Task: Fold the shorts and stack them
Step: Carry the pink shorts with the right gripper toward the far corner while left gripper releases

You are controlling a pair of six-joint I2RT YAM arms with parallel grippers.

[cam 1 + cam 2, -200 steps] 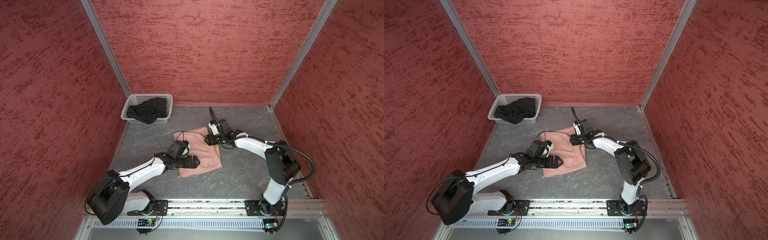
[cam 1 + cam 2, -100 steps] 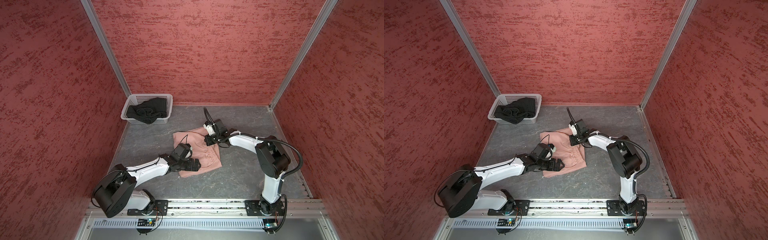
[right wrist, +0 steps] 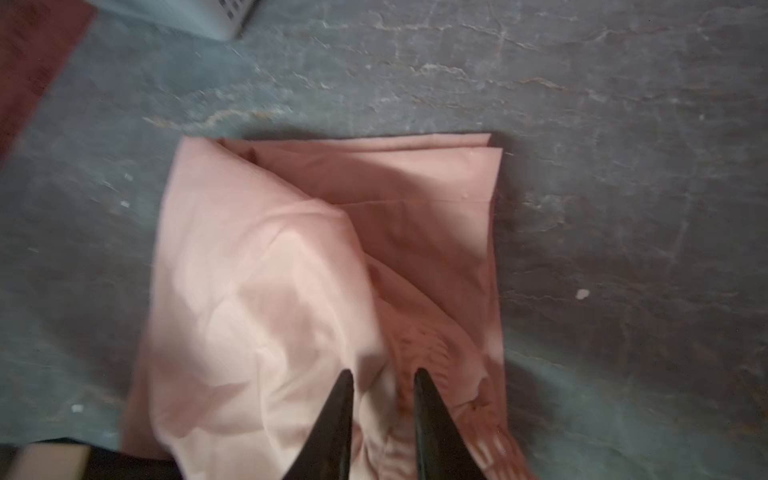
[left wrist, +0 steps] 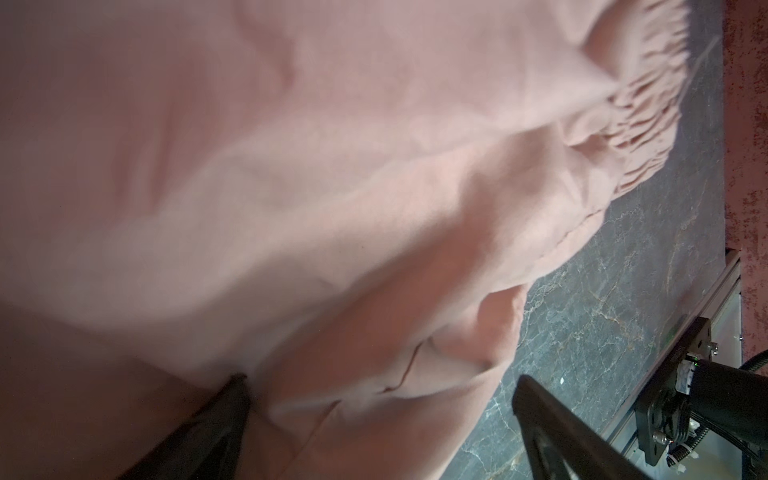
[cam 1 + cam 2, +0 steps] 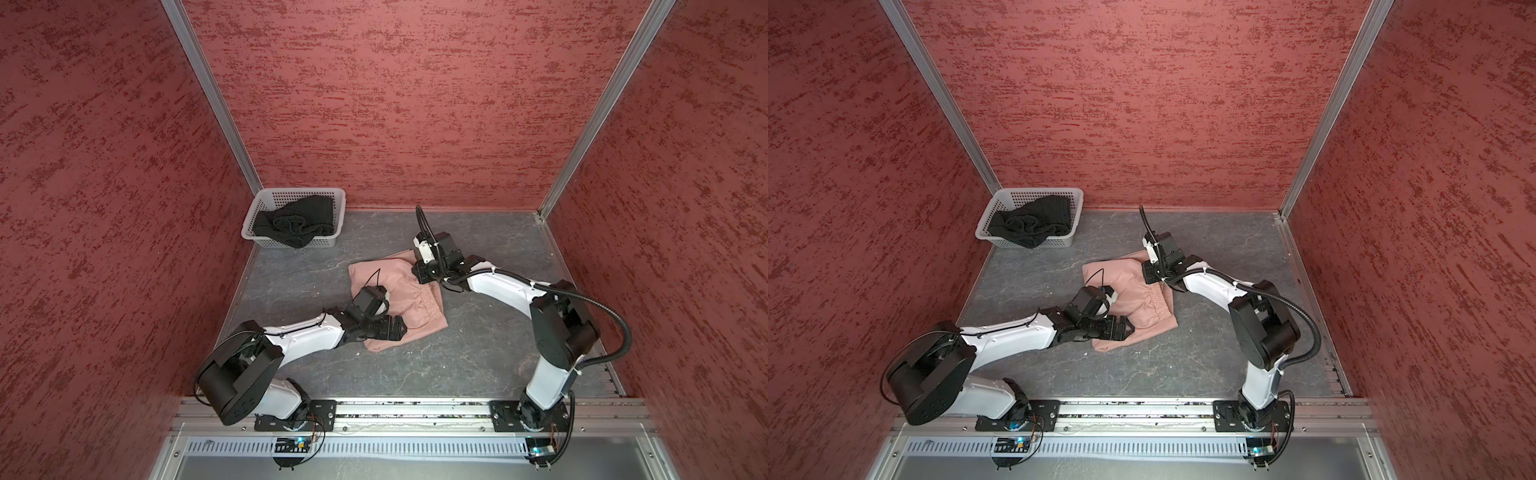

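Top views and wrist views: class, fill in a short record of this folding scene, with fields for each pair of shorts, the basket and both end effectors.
Pink shorts: on the grey table, rumpled, layers overlapping
Black shorts: bunched inside the basket, part hanging over its front
Basket: white, perforated, far left corner of the table
Left end effector: jaws wide open, low at the near edge of the pink shorts
Right end effector: jaws a narrow gap apart over the gathered waistband; grip unclear
Stack: not yet made
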